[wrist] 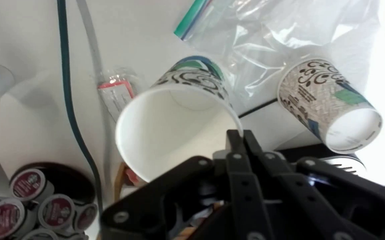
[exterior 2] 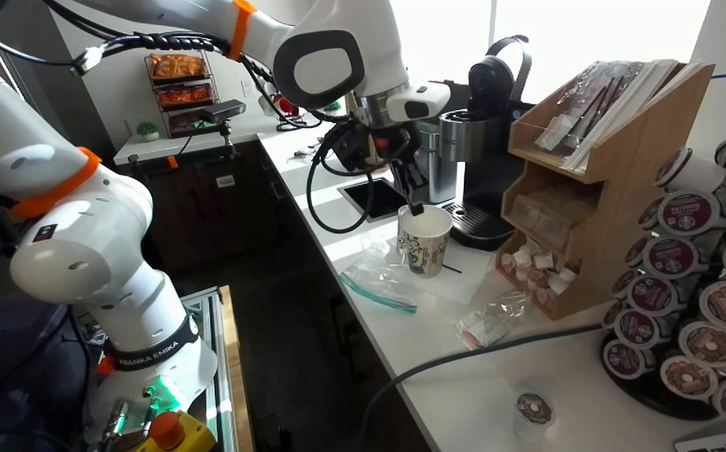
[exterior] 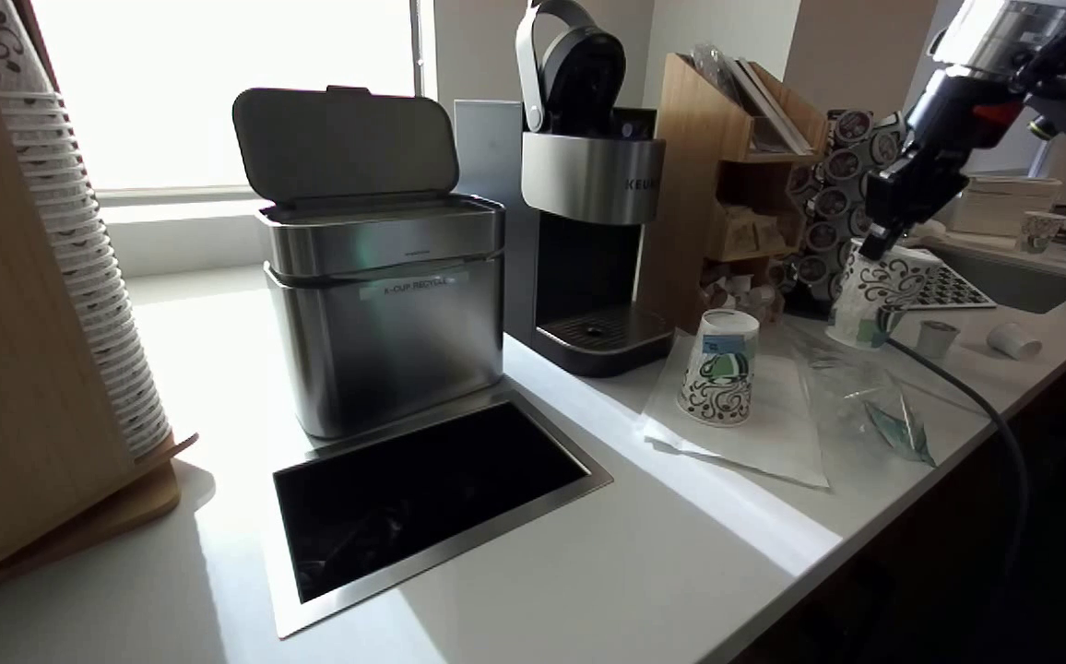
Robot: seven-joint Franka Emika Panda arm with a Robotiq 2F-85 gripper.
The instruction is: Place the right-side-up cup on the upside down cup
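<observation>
The right-side-up cup (exterior: 874, 290) is upright, with its wide rim up, in both exterior views (exterior 2: 426, 248). The wrist view looks down into its white inside (wrist: 169, 130). My gripper (wrist: 240, 135) is shut on this cup's rim, one finger inside and one outside. The fingertips also show at the rim in both exterior views (exterior: 876, 249) (exterior 2: 416, 208). The cup's base is off the counter. The upside down cup (exterior: 719, 373) stands narrow base up on a white napkin, apart from the held cup in the wrist view (wrist: 325, 96). In an exterior view it is mostly hidden behind the held cup.
A clear plastic bag (exterior 2: 379, 279) lies by the cups. The coffee machine (exterior: 593, 184) and wooden organizer (exterior 2: 595, 188) stand behind. A dark cable (exterior 2: 495, 348) crosses the counter. A pod rack (exterior 2: 677, 301), loose pods (exterior 2: 534, 414) and a metal bin (exterior: 385, 304) are around.
</observation>
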